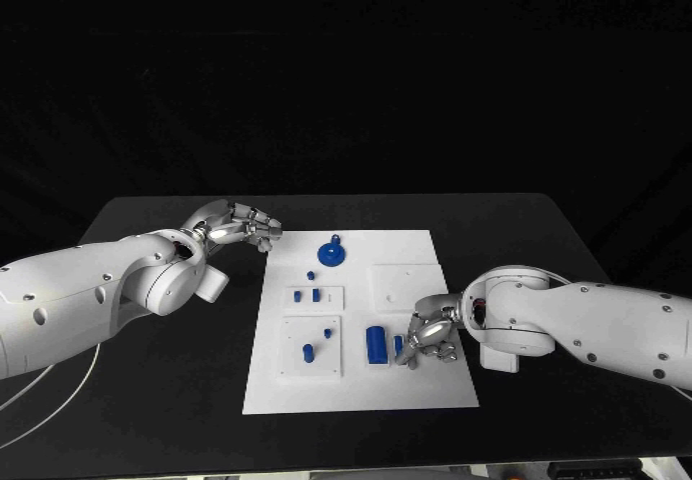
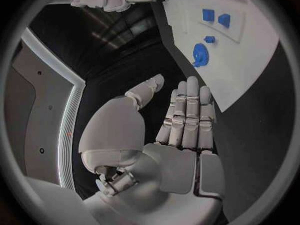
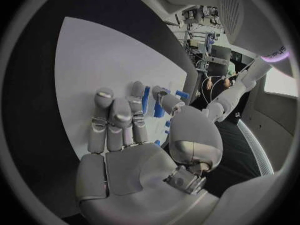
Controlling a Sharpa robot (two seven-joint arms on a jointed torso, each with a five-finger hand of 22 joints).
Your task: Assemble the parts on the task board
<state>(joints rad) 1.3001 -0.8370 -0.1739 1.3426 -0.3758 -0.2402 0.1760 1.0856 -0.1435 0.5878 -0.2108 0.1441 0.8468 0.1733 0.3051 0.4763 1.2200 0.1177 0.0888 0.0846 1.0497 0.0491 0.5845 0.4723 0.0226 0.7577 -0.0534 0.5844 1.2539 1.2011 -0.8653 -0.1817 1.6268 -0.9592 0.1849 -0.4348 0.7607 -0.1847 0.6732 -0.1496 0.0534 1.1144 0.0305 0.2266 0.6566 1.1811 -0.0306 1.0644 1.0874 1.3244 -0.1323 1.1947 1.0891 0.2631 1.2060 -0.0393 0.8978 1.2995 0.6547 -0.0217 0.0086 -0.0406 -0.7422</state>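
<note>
The white task board (image 1: 418, 262) lies in the middle of the black table. On it are a round blue part (image 1: 332, 254), several small blue parts (image 1: 307, 295) in recessed panels, and a blue cylinder (image 1: 376, 344) with a thin blue part (image 1: 398, 344) beside it. My right hand (image 1: 428, 335) hovers at the board's right side, its fingertips just right of the thin part; its fingers (image 3: 115, 120) and thumb stand apart, with blue parts (image 3: 145, 99) showing between them and nothing gripped. My left hand (image 1: 238, 228) is off the board's far left corner, fingers (image 2: 187, 115) straight, holding nothing.
The round blue part (image 2: 200, 54) and three small blue parts (image 2: 215, 17) lie on the board (image 2: 250, 70) ahead of my left hand. Bare black table (image 1: 144, 400) surrounds the board. A white cable (image 1: 43, 395) hangs by the left arm.
</note>
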